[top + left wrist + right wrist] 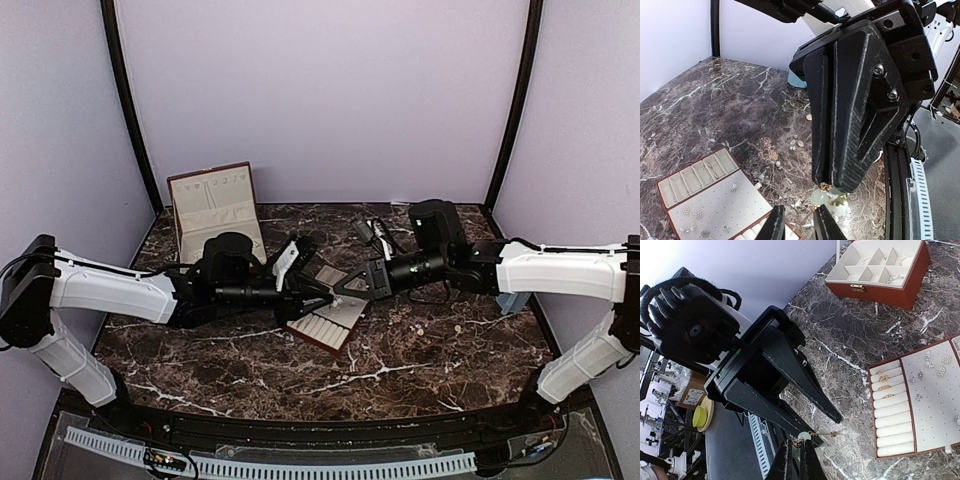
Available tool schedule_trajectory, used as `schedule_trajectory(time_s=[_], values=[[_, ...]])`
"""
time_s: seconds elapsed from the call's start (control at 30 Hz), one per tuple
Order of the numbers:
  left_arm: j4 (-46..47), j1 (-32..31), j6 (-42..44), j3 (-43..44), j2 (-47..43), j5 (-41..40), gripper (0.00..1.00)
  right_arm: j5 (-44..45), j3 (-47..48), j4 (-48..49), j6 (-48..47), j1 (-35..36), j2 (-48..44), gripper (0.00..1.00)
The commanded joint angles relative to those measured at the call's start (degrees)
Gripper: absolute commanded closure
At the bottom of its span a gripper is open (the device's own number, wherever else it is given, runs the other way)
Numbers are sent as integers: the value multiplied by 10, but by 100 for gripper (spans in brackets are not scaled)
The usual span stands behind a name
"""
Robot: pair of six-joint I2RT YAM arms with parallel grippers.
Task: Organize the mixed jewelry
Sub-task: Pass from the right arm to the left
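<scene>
Got right gripper (pixel 832 186) pinched tight on a pale-green beaded piece (pixel 822 198) dangling off its tips. Got left gripper (pixel 798 212) just under it, jaws a narrow gap apart, one fingertip (pixel 822 222) at the beads; can't tell if touching. Clear from the wrist views only; top view gives just a small whitish cluster at two black claws meeting tip to tip over the slotted tray (pixel 330 325). Reaching inward with both arms, well above the table and roughly level. In the tray: gold rings (pixel 883 380) in roll slots, studs (pixel 941 371) on the perforated pad. In the open box (pixel 875 290): few silvery bits (pixel 896 277). Other mixed jewelry (pixel 771 150) scattered on marble table (pixel 230 365) beside the tray.
</scene>
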Motion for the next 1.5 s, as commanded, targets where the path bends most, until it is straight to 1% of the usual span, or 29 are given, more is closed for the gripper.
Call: schedule_trajectory(time_s=[0.0, 0.17, 0.47, 0.6, 0.7, 0.93, 1.0, 1.03, 1.07, 1.17, 1.23, 1.33, 1.37, 1.47], values=[[11, -3, -4, -2, -5, 14, 77, -12, 1, 31, 5, -3, -9, 100], [35, -5, -9, -11, -7, 31, 79, -17, 0, 42, 12, -3, -6, 100], [38, -6, -11, -9, -6, 38, 86, -18, 1, 44, 13, -3, -4, 100], [42, -8, -12, -13, -8, 40, 92, -13, -3, 45, 15, -3, -5, 100], [46, -9, -13, -17, -10, 36, 99, -7, -7, 43, 14, -3, -8, 100], [59, -10, -21, -33, -24, 4, 100, 6, -15, 38, 10, -3, -12, 100], [64, -10, -23, -41, -31, -20, 100, 9, -17, 36, 8, -3, -11, 100], [66, -10, -23, -43, -35, -28, 100, 10, -18, 36, 8, -3, -10, 96], [67, -10, -23, -47, -38, -47, 100, 11, -18, 36, 7, -3, -10, 89], [58, -10, -17, -52, -53, -95, 100, 23, -18, 36, 6, -3, -12, 65], [49, -10, -8, -55, -64, -131, 100, 34, -16, 33, 3, -4, -16, 54], [31, -10, 5, -57, -88, -193, 100, 55, -17, 32, 2, -8, -25, 46], [20, -10, 13, -57, -92, -203, 100, 62, -18, 33, 2, -10, -28, 44], [-6, -9, 34, -57, -120, -275, 100, 90, -25, 33, 1, -14, -42, 39]])
